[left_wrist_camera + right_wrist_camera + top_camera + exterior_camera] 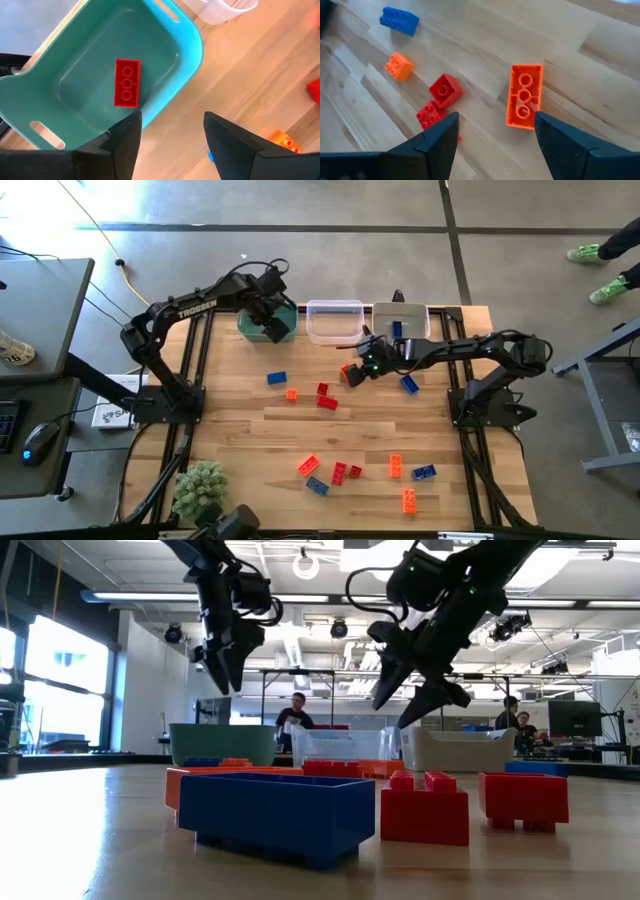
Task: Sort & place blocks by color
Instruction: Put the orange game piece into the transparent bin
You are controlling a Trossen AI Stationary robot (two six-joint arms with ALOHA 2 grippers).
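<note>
My left gripper (268,317) hangs open and empty over the green bin (165,30). One red block (126,83) lies flat on that bin's floor. My right gripper (495,127) is open above the table's middle, in front of the clear bin (335,320). It holds nothing, and a long orange block (524,96) lies flat on the wood just beyond its fingertips. A blue block (397,329) sits in the grey bin (402,311). Other red, orange and blue blocks lie scattered on the table, some mid-table (322,390) and several near the front edge (339,472).
The three bins stand side by side along the far edge. A blue block (410,384) lies under my right arm. A fuzzy green plant ball (200,485) sits at the near left corner. In the low view, people stand in the room behind the table.
</note>
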